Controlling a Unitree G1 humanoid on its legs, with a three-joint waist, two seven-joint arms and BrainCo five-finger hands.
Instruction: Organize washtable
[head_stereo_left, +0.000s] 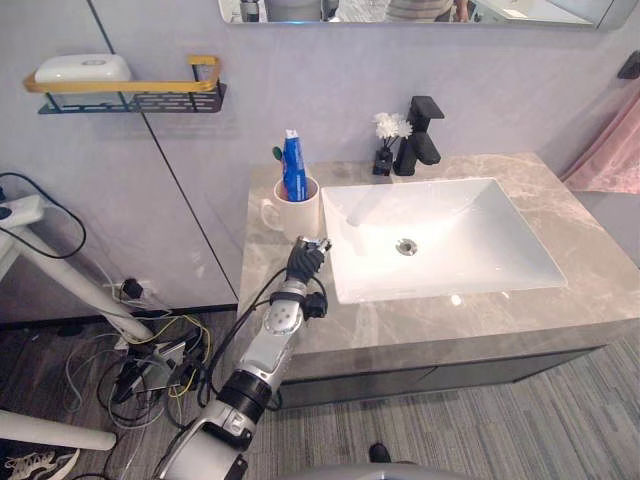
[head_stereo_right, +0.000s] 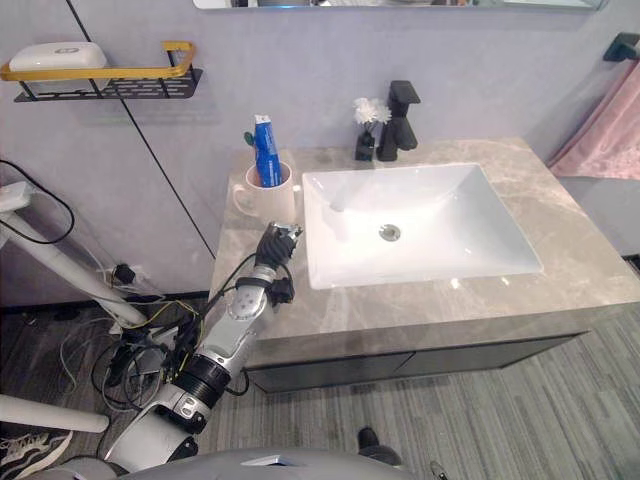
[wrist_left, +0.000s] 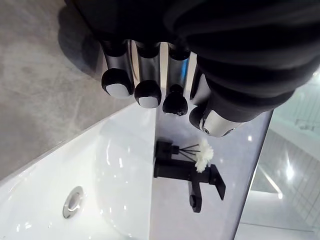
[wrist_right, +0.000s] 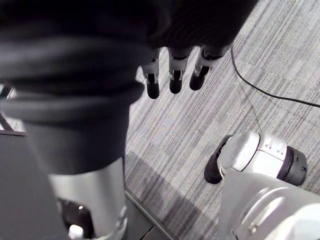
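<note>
The marble surface (head_stereo_left: 470, 322) carries a white rectangular sink (head_stereo_left: 480, 215) set toward its right half. At the sink's 12 o'clock stands a black faucet (head_stereo_left: 421, 136), and touching it at its 9 o'clock is a small dark vase of white flowers (head_stereo_left: 389, 140). At the sink's 10 o'clock, just beside the rim, a cream mug (head_stereo_left: 298, 213) stands upright with its handle turned away from the basin. It holds a blue toothpaste tube (head_stereo_left: 293, 166) standing upright and a green-headed toothbrush (head_stereo_left: 278, 154) just behind the tube.

The left hand (head_stereo_left: 304, 260) lies over the surface at the mug's 6 o'clock, near it and just beside the sink's left rim. Its fingers (wrist_left: 148, 75) run straight in a close row, pointing toward the faucet, and the thumb is alongside them. The hand holds nothing.

The right hand (wrist_right: 176, 70) hangs over the grey carpeted floor (wrist_right: 200, 130), well apart from the surface. Its fingers are relaxed and straight, and it too holds nothing.

On the wall at the mug's 10 o'clock, a wire shelf (head_stereo_left: 140, 97) with a wooden rail holds a white oval item (head_stereo_left: 82, 68). A pink towel (head_stereo_left: 612, 150) hangs at the sink's 2 o'clock.
</note>
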